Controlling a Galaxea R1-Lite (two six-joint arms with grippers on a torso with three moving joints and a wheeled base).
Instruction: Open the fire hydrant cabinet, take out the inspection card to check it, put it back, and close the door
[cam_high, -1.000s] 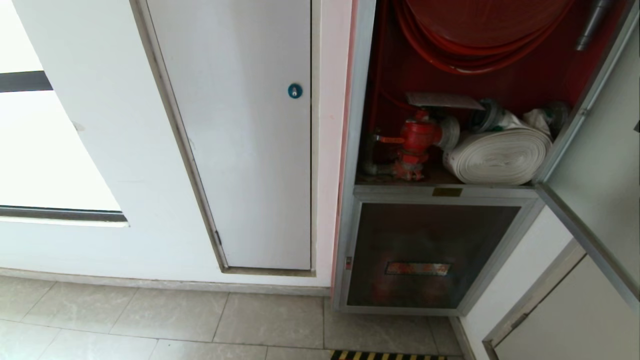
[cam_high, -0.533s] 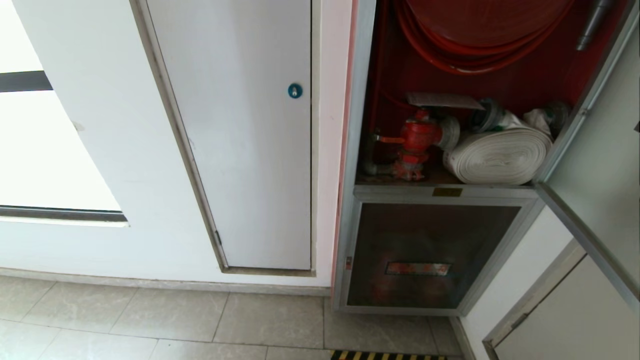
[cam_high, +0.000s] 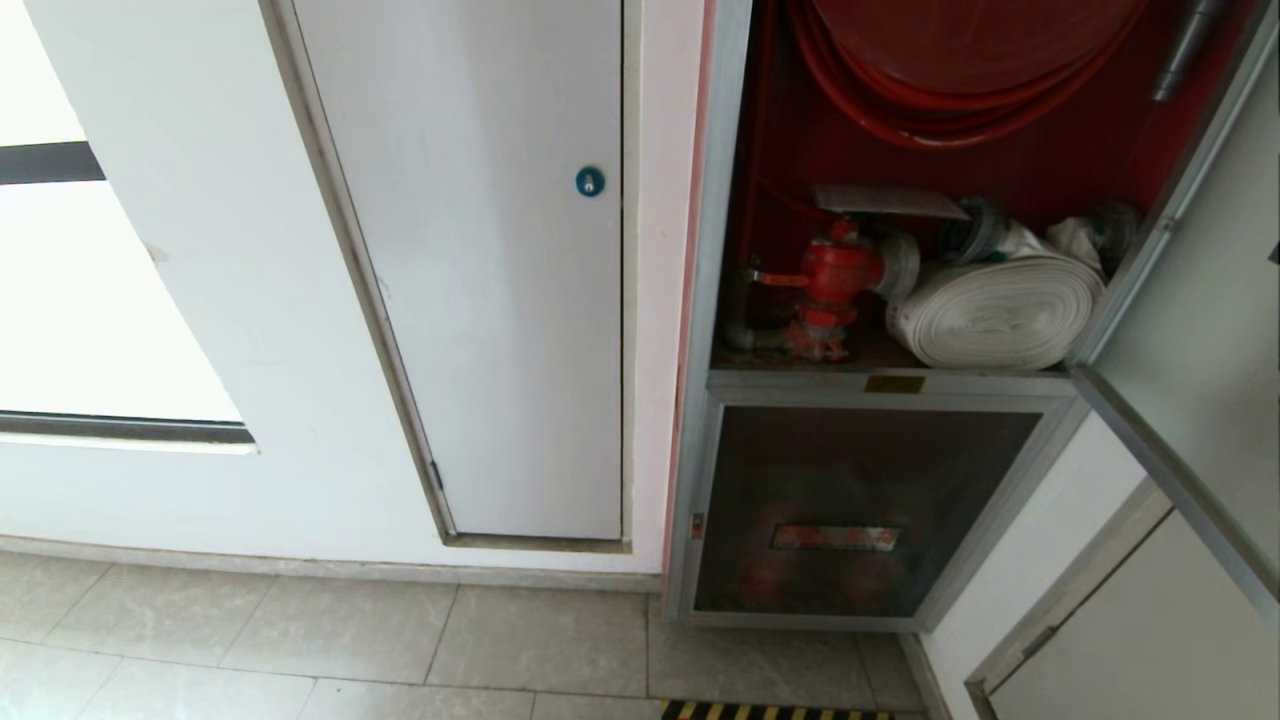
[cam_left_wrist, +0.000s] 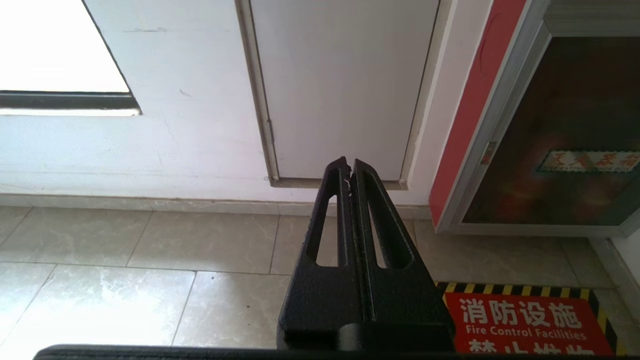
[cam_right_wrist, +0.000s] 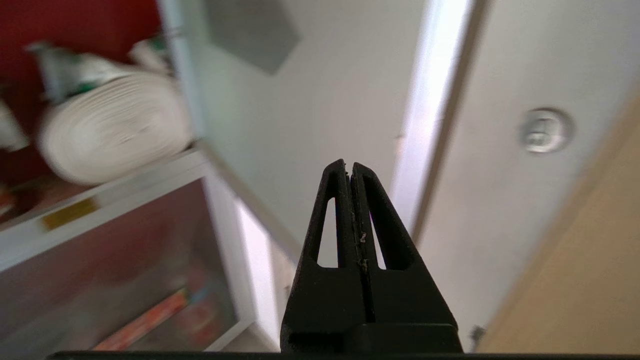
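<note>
Grey floor tiles (cam_high: 330, 640) filled the lower frame. Both end effectors were pressed together and empty: left end effector (cam_left_wrist: 349, 167) low over the tiles, right end effector (cam_right_wrist: 349, 169) before the door (cam_high: 1200, 330), swung open at right. Beyond, the fire hydrant cabinet (cam_high: 705, 300) showed its white hose roll (cam_high: 1000, 312) upper right.

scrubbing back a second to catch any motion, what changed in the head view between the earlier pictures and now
Nothing visibly changed. The tall silver aluminium-framed fire hydrant cabinet stands open, its large glass door in a silver frame swung out to the right, with the white rolled hose and red valve where they were. Neither arm appears in the head view.
</note>
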